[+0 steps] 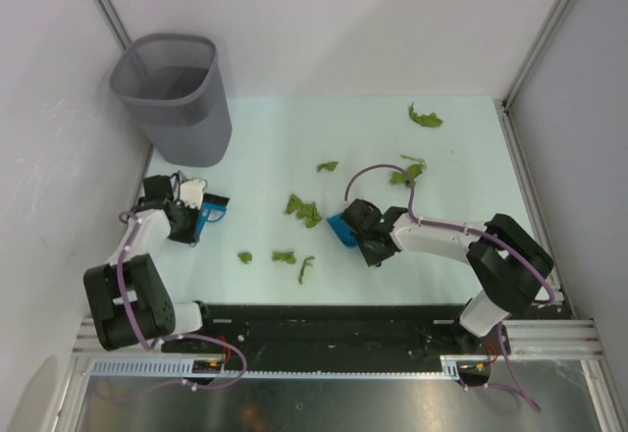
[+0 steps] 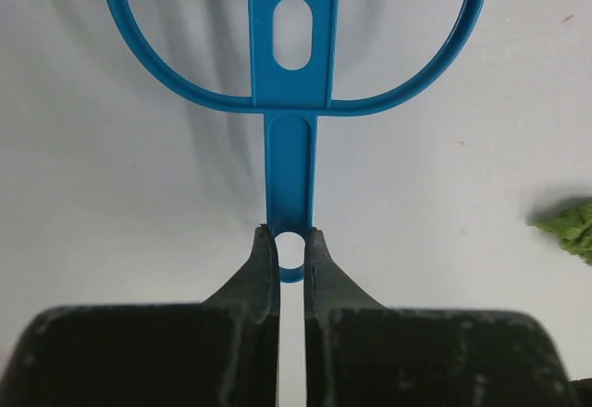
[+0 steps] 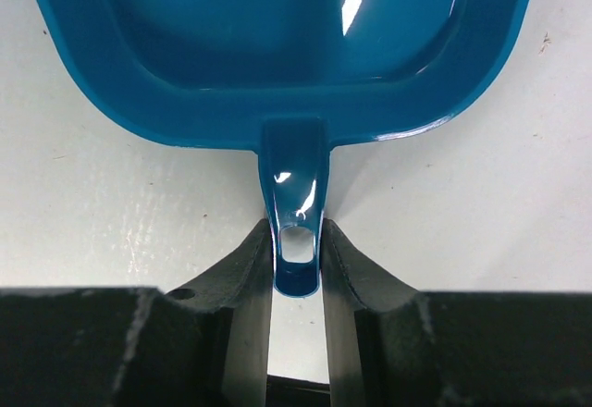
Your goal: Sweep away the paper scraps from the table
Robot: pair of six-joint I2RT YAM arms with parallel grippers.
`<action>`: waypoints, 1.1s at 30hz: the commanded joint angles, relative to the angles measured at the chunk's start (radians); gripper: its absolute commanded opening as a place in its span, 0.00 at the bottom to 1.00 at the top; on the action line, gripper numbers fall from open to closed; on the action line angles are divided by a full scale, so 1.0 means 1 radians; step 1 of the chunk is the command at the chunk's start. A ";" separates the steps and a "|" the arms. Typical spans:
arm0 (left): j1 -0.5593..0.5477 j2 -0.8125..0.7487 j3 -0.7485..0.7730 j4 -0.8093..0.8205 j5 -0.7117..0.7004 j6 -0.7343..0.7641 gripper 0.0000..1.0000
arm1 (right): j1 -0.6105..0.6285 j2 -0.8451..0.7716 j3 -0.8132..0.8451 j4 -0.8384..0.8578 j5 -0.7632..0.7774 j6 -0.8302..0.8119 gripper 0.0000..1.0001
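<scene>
**Desk:** What are your hands holding?

**Me:** My left hand (image 2: 291, 240) is clamped on the stem of the blue brush (image 2: 291, 148). My right hand (image 3: 298, 236) pinches the handle tab of the blue dustpan (image 3: 277, 55).

**Desk:** And the paper scraps?

**Me:** The paper scraps (image 1: 304, 210) lie loose on the surface (image 1: 265, 137). One cluster sits just left of the pan, three bits lie nearer me, and others are out toward the far right corner. The part of the pan I can see holds none. The grey wastebasket (image 1: 177, 98) stands at the far left.

**Desk:** Progress?

**Me:** I judge both tools are in hand, but no scrap is gathered. All the sweeping and the emptying are left to do.
</scene>
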 commanded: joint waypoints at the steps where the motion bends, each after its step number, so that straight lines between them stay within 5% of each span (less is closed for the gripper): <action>1: -0.042 -0.091 0.012 0.002 0.056 0.006 0.00 | 0.004 0.006 -0.005 0.018 0.020 0.040 0.35; 9: -0.166 -0.192 0.070 -0.020 0.078 -0.064 0.00 | -0.002 -0.092 0.005 -0.019 0.020 0.037 0.82; 14: -0.222 -0.267 0.208 -0.089 0.133 -0.117 0.00 | 0.001 -0.205 0.121 -0.125 0.101 0.015 1.00; 19: -0.265 -0.342 0.334 -0.141 0.185 -0.150 0.00 | 0.016 -0.347 0.299 0.010 0.129 0.015 1.00; 25: -0.318 -0.421 0.461 -0.184 0.217 -0.212 0.00 | 0.111 -0.283 0.310 0.809 -0.075 0.099 1.00; 28: -0.348 -0.468 0.478 -0.184 0.214 -0.241 0.00 | 0.132 -0.182 0.344 1.020 -0.084 0.199 1.00; 33: -0.352 -0.497 0.496 -0.187 0.222 -0.305 0.00 | 0.165 -0.052 0.452 1.093 -0.040 0.239 1.00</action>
